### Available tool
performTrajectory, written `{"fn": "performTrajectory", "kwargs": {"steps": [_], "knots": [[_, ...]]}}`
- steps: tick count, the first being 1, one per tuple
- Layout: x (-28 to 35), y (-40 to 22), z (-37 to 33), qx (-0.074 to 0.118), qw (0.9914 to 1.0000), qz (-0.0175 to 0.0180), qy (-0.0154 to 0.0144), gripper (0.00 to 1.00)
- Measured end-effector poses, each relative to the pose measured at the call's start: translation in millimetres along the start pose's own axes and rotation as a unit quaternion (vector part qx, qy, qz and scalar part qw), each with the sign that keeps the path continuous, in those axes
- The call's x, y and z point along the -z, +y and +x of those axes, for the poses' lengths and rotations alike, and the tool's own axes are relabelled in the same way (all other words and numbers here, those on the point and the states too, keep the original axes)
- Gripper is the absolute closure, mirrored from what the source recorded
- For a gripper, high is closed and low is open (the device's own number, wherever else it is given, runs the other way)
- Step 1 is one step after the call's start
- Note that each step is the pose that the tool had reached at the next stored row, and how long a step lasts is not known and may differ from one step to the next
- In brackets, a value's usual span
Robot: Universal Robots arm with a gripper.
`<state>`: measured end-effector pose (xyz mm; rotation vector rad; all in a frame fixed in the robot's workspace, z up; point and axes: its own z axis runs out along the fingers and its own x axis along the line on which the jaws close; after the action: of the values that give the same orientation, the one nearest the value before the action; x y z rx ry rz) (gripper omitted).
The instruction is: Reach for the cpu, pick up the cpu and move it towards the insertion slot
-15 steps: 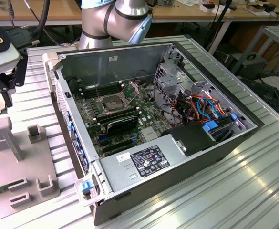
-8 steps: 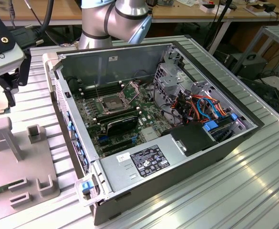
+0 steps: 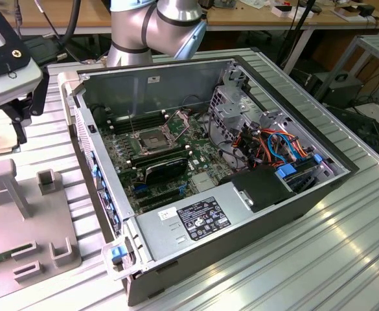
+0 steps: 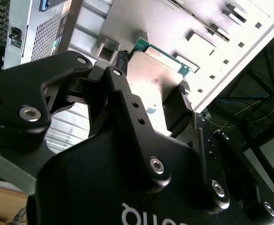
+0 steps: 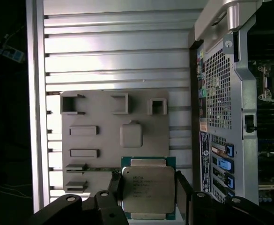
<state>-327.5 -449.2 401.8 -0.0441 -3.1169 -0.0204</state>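
Observation:
The cpu (image 5: 148,190), a flat silvery square chip on a green edge, sits between my gripper's (image 5: 149,188) two black fingers (image 5: 115,187), which are shut on its sides. It hangs above the grey fixture plate (image 5: 94,140). In the second wrist view the cpu (image 4: 155,79) shows its pale face between the same fingers (image 4: 122,61). In the exterior view my gripper (image 3: 14,120) hangs at the far left, outside the computer case (image 3: 241,214). The insertion slot (image 3: 151,139), a silver-framed square socket with a dark centre, lies open on the motherboard inside the case, well to the exterior view's right of my gripper.
The grey fixture plate (image 3: 21,227) carries upright blocks (image 3: 11,184) under my gripper. The case wall (image 3: 92,168) stands between the plate and the motherboard. A black card (image 3: 166,167), a drive cage (image 3: 234,103) and coloured cables (image 3: 280,146) crowd the case beyond the socket.

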Motion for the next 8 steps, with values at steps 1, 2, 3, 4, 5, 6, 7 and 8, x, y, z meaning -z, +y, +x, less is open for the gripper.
{"fn": "performTrajectory", "kwargs": {"steps": [1, 2, 3, 4, 5, 6, 7, 8], "knots": [[0.0, 0.0, -0.8, 0.000, 1.00000, 0.0000, 0.0000, 0.45], [0.0, 0.0, -1.5, 0.000, 1.00000, 0.0000, 0.0000, 0.45], [0.0, 0.1, -2.9, 0.000, 1.00000, -0.0001, 0.0000, 0.45], [0.1, 0.1, -3.5, 0.000, 1.00000, 0.0000, 0.0000, 0.45], [0.1, 0.1, -4.2, 0.000, 1.00000, 0.0000, 0.0000, 0.45], [0.1, 0.2, -5.1, 0.000, 1.00000, 0.0000, 0.0000, 0.45], [0.1, 0.2, -6.0, 0.000, 1.00000, 0.0000, 0.0000, 0.45], [0.2, 0.2, -6.9, 0.000, 1.00000, 0.0000, 0.0000, 0.45]]}}
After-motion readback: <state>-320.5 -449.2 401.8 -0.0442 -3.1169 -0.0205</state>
